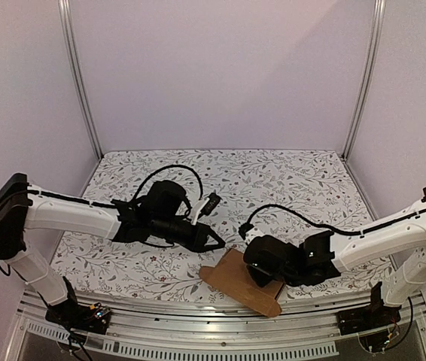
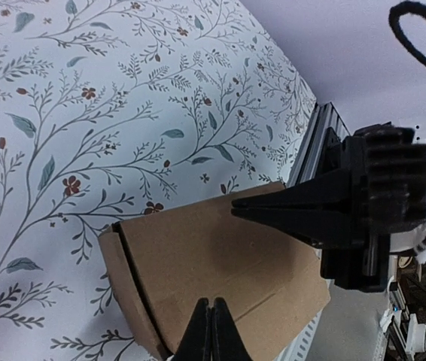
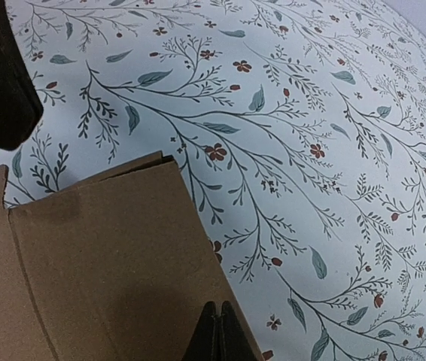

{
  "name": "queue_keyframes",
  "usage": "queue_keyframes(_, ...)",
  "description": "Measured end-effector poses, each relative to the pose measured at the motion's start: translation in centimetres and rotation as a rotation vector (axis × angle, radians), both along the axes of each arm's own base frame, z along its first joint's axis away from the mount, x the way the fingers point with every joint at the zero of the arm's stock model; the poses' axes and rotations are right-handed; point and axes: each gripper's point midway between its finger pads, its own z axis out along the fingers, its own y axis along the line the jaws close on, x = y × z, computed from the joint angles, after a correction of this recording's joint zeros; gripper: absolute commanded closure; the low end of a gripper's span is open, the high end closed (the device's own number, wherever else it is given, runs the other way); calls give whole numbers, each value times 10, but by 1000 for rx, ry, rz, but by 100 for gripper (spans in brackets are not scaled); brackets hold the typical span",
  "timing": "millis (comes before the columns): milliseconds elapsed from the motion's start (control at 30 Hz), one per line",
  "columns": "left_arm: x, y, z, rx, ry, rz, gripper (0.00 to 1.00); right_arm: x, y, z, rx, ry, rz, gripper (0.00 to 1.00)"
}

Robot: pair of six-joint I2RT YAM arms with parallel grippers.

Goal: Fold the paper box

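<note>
Left gripper (image 2: 210, 331) and right gripper (image 3: 217, 332) both pinched shut, empty, tips above the part-folded paper box (image 1: 228, 277) at the table's (image 1: 296, 180) 6 o'clock edge; looks mid-fold, next likely needs jaws opened to catch a flap.

Lab-style robot test cell: plain pale walls (image 1: 220, 75), aluminium frame posts (image 1: 82, 83), floral-covered table (image 1: 288, 177) with extrusion rail (image 1: 160, 312).

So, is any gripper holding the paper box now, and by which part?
It seems not. The left gripper and the right gripper are both shut, tips over the paper box, no cardboard between their fingers.
</note>
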Motion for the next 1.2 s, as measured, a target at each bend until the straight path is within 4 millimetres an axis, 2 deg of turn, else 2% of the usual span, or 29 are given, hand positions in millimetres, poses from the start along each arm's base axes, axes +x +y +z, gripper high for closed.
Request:
queue_keyframes(100,-4,-1,-6,10,10,-11,96,-1,-2,18,40,-7,4,95)
queue_keyframes(200,-5,-2,-9,16,14,-14,91,-4,-6,34,70,-6,8,86)
queue_keyframes(267,-5,-1,-11,23,13,-14,86,-6,-11,40,77,3,11,74)
queue_keyframes(300,-5,-1,-13,28,12,-15,83,-8,-14,44,78,7,12,66)
queue_keyframes(367,-4,1,-17,46,8,-13,72,-11,-20,51,94,20,2,53)
queue_keyframes(500,-1,7,-25,112,-13,5,57,-18,-35,63,118,49,-9,26)
queue_keyframes(567,1,9,-26,139,-28,10,49,-22,-40,64,132,74,-22,15)
queue_keyframes(600,3,10,-27,150,-38,13,47,-25,-43,62,131,87,-24,4)
queue_keyframes(633,3,10,-27,158,-44,14,44,-27,-46,60,128,101,-29,2)
queue_keyframes(767,5,12,-27,177,-64,9,38,-36,-56,44,109,163,-53,1)
queue_keyframes(1200,-1,7,-58,230,-1,-43,39,-57,-76,2,173,358,-248,1)
